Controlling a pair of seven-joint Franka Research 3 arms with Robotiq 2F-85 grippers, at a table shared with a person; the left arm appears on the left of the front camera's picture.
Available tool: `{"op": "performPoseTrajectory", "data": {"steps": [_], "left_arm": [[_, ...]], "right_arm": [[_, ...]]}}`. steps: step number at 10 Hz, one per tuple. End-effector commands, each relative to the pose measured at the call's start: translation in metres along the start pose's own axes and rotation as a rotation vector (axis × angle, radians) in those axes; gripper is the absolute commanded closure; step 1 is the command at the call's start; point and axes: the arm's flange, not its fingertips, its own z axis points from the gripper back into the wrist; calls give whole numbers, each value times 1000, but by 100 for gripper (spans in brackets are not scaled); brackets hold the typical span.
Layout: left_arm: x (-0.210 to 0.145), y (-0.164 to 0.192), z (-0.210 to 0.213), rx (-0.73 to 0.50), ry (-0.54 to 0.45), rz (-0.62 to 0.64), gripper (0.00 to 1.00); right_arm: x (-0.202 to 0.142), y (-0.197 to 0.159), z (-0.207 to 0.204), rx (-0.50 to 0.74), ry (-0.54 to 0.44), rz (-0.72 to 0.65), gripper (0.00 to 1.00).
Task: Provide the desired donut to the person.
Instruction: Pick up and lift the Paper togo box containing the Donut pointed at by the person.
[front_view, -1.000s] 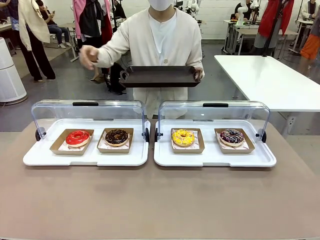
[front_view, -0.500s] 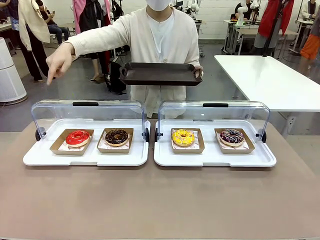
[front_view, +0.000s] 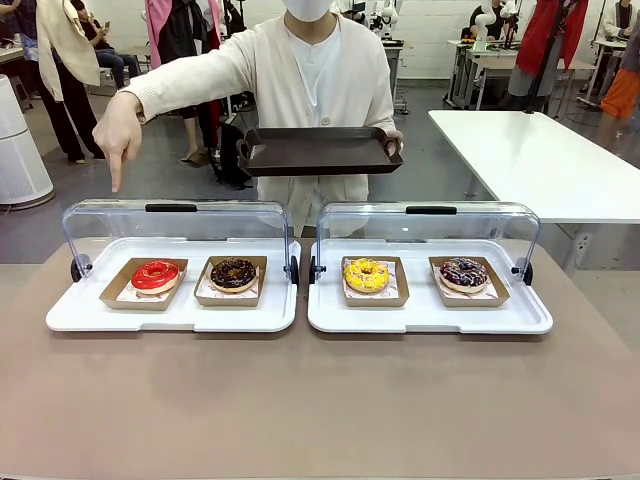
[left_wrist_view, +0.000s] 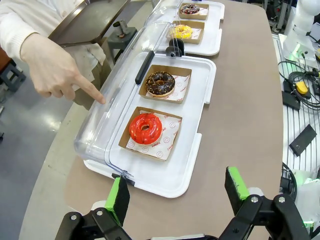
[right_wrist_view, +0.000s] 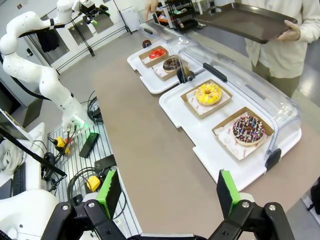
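The person (front_view: 320, 90) in a cream cardigan stands at the far side holding a dark tray (front_view: 318, 150) in one hand. Their other hand (front_view: 118, 135) points down over the left case, above the red donut (front_view: 155, 275), also seen as the red donut (left_wrist_view: 145, 128) under the pointing hand (left_wrist_view: 55, 72). Beside it lies a chocolate donut (front_view: 234, 273). The right case holds a yellow donut (front_view: 366, 274) and a sprinkled dark donut (front_view: 463, 273). My left gripper (left_wrist_view: 177, 192) hangs open above the near table edge. My right gripper (right_wrist_view: 169, 192) is open too, well back from the cases.
Both white display trays (front_view: 170, 315) (front_view: 430, 318) have clear lids (front_view: 175, 225) rolled back toward the person. Each donut sits in a brown paper tray. Bare brown tabletop (front_view: 320, 400) lies in front. Cables and small boxes lie beside the table (left_wrist_view: 300, 90).
The person's free hand swung out to the left and lowered, now pointing its finger down over the left case. The tray stayed roughly in place. Neither gripper changed.
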Motion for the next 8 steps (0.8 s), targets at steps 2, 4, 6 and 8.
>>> {"op": "performPoseTrajectory", "data": {"steps": [2,4,6,8], "left_arm": [[0,1,0,3,-11,-4,0],[0,1,0,3,-11,-4,0],[0,0,0,0,0,0,0],[24,-8,-34,-70,305,-207,0]], "right_arm": [[0,-1,-1,10,-10,5,0],[0,-1,-1,10,-10,5,0],[0,-1,-1,10,-10,5,0],[0,-1,-1,10,-10,5,0]]}}
